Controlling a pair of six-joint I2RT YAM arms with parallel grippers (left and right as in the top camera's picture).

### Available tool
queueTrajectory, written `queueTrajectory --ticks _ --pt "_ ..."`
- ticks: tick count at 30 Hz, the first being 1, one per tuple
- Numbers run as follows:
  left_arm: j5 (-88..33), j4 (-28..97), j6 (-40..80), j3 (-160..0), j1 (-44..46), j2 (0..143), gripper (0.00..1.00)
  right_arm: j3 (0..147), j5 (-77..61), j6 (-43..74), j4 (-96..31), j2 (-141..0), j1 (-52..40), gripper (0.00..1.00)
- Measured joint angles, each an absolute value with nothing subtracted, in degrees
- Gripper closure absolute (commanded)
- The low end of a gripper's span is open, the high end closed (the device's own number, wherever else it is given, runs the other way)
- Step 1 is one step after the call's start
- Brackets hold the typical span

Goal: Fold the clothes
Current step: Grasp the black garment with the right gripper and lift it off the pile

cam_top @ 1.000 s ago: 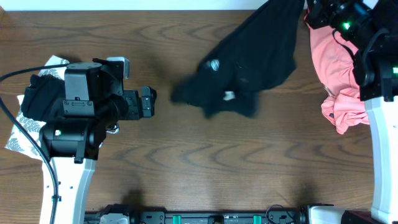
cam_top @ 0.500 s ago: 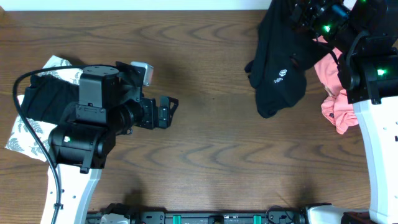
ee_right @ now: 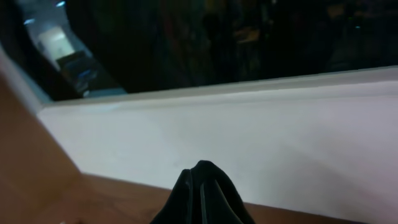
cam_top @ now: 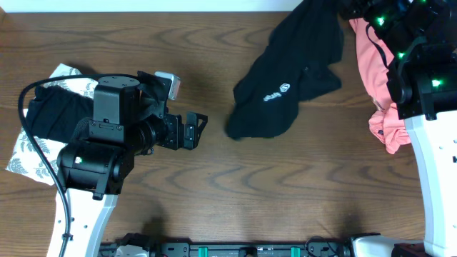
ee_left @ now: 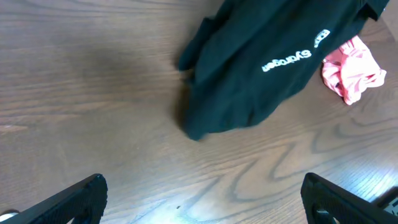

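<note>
Black short-sleeved collared shirt (cam_top: 282, 89) with white logos has swung back left over the wooden table (cam_top: 214, 207), pinched by the clamped right gripper (cam_top: 351, 7). The left gripper (cam_top: 198, 128) is spread wide and empty. Judged: not yet laid flat.

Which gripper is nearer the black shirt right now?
Right. The right gripper is shut on the black shirt at its far end; the left gripper, open, sits apart, off its left end.
</note>
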State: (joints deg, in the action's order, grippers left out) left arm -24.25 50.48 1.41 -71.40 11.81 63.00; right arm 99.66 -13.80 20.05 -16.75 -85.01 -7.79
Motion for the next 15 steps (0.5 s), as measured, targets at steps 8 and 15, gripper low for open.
queueTrajectory --ticks 8,15 --pt "-25.36 50.52 1.41 -71.4 11.81 63.16 0.0 99.66 -4.34 21.96 -21.67 -85.01 -8.97 0.99" --pt "-25.36 50.37 1.41 -71.4 11.81 63.22 0.01 99.66 -2.15 20.97 -23.14 -85.01 -9.78 0.99"
